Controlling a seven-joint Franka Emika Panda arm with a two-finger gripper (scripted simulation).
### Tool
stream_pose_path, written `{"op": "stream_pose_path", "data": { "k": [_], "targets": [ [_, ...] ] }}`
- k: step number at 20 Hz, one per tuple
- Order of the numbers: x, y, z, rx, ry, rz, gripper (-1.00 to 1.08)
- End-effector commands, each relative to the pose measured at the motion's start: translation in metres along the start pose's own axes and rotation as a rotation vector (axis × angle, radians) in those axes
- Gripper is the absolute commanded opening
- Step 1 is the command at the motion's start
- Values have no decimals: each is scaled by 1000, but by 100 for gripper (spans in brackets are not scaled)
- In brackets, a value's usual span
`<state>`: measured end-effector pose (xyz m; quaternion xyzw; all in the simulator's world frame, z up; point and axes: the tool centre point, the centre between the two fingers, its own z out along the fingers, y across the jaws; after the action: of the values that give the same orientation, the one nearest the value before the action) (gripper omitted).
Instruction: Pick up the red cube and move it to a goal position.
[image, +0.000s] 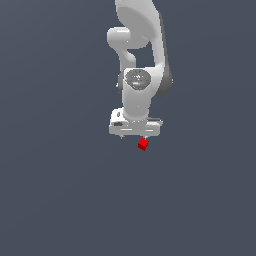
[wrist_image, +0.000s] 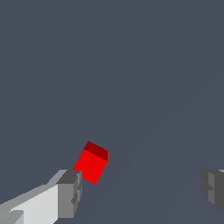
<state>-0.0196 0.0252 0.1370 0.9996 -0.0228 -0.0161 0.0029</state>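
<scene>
The background is a flat, featureless slate-grey surface that fills both views, with no edge, no marking and no visible goal marker anywhere.

The red cube (image: 143, 145) is a tiny, plain block with sharp edges and an even, matte colour, one face shaded darker. In the exterior view it sits just under the white gripper (image: 134, 137), toward the exterior view's right end of it. The wrist view shows the red cube (wrist_image: 91, 162) turned at an angle, right beside one grey fingertip (wrist_image: 70, 193); whether they touch I cannot tell. The other fingertip (wrist_image: 213, 189) is well apart from it.

The jaws are spread wide with the cube off-centre between them, so nothing is grasped. The fingertips are blocky, dull grey pads on smooth white bodies, and the arm (image: 142, 45) above is rounded, glossy white with darker joints.

By my reading the task is in its early part: the approach is about done, while the grasp, the lift and the carry to the goal all remain.
</scene>
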Motion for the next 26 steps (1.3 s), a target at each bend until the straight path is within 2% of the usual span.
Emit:
{"op": "stream_pose_path", "data": {
  "k": [1, 16, 26],
  "targets": [
    [-4, -3, 9, 1, 2, 38, 100],
    [-30, -37, 87, 10, 22, 360, 100],
    [-35, -53, 117, 13, 30, 480, 100]
  ]
}}
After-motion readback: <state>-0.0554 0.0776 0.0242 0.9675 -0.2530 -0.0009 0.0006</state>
